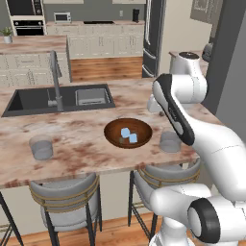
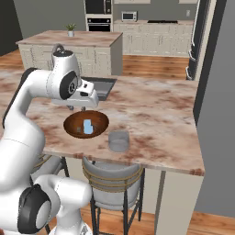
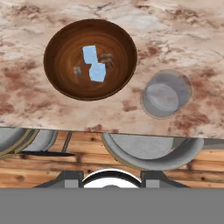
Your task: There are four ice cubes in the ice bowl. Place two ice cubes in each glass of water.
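With its grip state impossible to tell, the hand (image 2: 75,108) should descend squarely over one pale-blue cube (image 3: 97,72) in the wide reddish-brown wooden bowl (image 3: 59,39), avoiding its neighbour.

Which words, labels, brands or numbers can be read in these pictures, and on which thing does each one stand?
None can be read.
The dark reddish-brown wooden bowl, the pale-blue ice cubes and the clear cylindrical glass tumbler bear no text.
The white microwave oven and the black wall oven far behind are too small and blurred to show any label.
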Tool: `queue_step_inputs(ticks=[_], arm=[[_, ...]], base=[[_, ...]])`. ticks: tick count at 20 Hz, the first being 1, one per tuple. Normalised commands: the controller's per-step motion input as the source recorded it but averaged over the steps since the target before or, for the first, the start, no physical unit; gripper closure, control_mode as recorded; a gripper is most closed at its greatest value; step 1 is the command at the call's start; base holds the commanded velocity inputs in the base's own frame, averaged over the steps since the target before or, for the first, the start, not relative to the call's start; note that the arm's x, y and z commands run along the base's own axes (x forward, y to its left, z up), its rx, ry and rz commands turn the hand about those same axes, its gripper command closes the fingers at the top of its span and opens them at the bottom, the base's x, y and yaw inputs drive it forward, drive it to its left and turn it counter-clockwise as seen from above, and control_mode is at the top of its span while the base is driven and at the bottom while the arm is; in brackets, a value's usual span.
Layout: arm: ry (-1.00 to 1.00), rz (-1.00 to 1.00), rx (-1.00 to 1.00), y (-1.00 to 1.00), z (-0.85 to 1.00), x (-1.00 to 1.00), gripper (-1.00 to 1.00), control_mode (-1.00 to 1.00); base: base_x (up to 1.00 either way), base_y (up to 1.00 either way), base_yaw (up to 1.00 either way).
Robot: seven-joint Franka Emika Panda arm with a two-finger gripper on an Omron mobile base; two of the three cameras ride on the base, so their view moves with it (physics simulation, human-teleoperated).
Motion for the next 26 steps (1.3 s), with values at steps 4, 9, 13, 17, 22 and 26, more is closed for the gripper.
queue_step_inputs(ticks=[4,9,13,17,22,26], arm=[[-0.04,0.00,0.00,0.00,0.00,0.00,-1.00,-1.00],[-0.03,0.02,0.01,0.08,-0.16,0.01,-1.00,-1.00],[0.00,0.01,0.02,0.14,-0.21,0.08,-1.00,-1.00],[0.00,0.00,0.03,0.06,-0.11,0.15,-1.00,-1.00],[0.00,0.00,0.02,0.11,-0.07,0.36,-1.00,-1.00],[0.03,0.00,0.00,0.19,-0.16,0.43,-1.00,-1.00]], base=[[0.00,0.00,0.00],[0.00,0.00,0.00],[0.00,0.00,0.00],[0.00,0.00,0.00],[0.00,0.00,0.00],[0.00,0.00,0.00]])
